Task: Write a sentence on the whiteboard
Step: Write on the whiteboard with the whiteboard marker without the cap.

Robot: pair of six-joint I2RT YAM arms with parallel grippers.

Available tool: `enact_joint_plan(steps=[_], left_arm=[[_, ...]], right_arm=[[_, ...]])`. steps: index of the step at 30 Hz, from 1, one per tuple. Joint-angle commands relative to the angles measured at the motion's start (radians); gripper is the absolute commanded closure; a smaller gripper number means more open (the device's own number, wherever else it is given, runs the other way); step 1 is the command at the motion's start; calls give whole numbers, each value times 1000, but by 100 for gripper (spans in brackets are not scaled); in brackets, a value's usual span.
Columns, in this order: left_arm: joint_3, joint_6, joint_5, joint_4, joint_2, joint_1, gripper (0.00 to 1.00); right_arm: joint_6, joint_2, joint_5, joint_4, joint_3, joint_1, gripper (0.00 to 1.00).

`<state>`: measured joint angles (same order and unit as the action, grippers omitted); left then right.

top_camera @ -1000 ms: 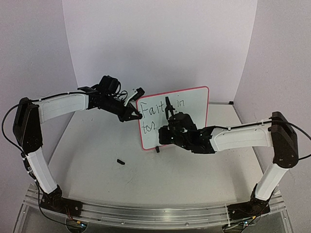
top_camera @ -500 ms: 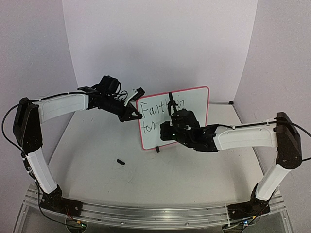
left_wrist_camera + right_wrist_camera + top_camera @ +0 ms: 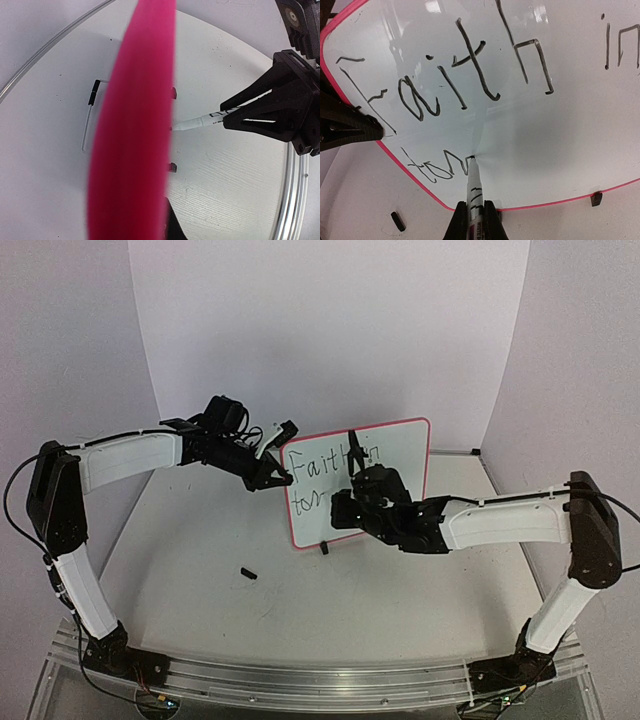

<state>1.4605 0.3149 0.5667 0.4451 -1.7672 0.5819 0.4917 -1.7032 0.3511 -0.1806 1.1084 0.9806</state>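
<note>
Because the whiteboard stands upright on only two small black feet and a wire stand behind it, the left gripper is closed on its left edge. The red-pink frame fills the left wrist view, and one dark finger lies against the writing face; this clamp is judged to brace the board against the push of the pen. The board sits toward the rear centre of the table, with its face turned to the arms. The right gripper is closed on a marker, gripped so that the tip projects forward, and the tip touches the board just after the last stroke of the second line. The sentence reads "Faith in" on the first line and roughly "tom" on the second, so the writing is judged well short of complete. Holding the marker steeply to the face suits thin, even strokes. A small black object, possibly the cap, lies on the table in front of the board, well apart from both grippers.
</note>
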Motion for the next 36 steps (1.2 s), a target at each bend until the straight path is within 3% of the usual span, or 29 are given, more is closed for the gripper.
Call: enact_joint_plan(steps=[1, 23, 36], left_arm=[[-4, 54, -88, 88, -1, 3, 100], [-3, 55, -91, 88, 0, 3, 100], [-5, 56, -93, 87, 2, 3, 100]], right_arm=[[18, 24, 51, -8, -15, -9, 100], [54, -38, 20, -2, -24, -9, 100], [-4, 81, -51, -3, -68, -9, 100]])
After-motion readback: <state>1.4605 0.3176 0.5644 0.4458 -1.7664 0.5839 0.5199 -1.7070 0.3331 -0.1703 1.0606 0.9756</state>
